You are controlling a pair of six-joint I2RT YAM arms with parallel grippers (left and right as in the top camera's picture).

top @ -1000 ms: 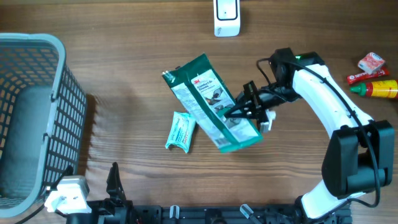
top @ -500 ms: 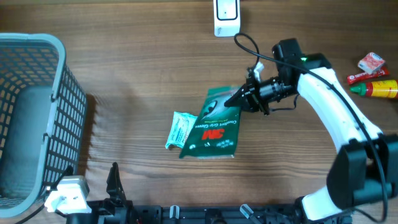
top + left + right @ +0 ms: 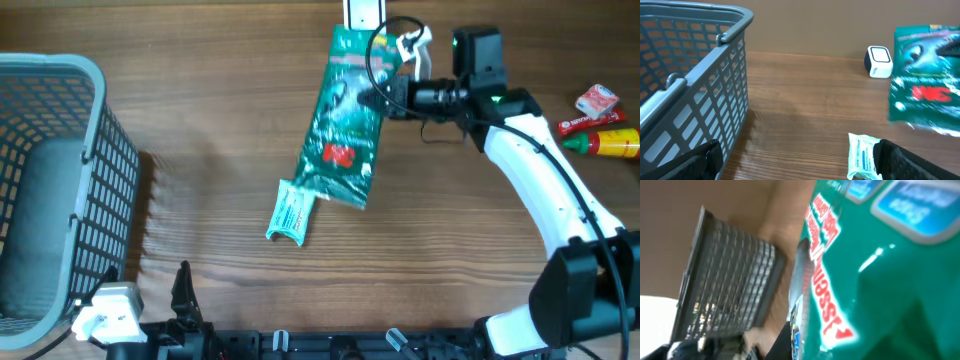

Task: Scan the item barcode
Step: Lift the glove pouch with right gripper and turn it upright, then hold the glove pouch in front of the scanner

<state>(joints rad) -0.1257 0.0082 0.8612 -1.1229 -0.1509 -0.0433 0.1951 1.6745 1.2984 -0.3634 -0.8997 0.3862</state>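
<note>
The item is a green 3M package (image 3: pixel 342 125), and my right gripper (image 3: pixel 370 98) is shut on its upper right edge. It hangs above the table, long and tilted, its top end over the white barcode scanner (image 3: pixel 361 10) at the far edge. The left wrist view shows the package (image 3: pixel 927 80) in the air to the right of the scanner (image 3: pixel 879 61). The package (image 3: pixel 880 270) also fills the right half of the right wrist view, red print towards the camera. My left gripper (image 3: pixel 181 287) stays open at the near left edge, holding nothing.
A grey mesh basket (image 3: pixel 95 150) stands at the left. A small white and teal wipes packet (image 3: pixel 290 212) lies on the wood, near the middle of the table. A red packet (image 3: pixel 597 100) and a yellow bottle (image 3: pixel 610 143) sit at the right edge.
The right arm has lifted the green package off the middle of the table, turned it over and carried it to the far edge by the scanner. The left arm has not moved.
</note>
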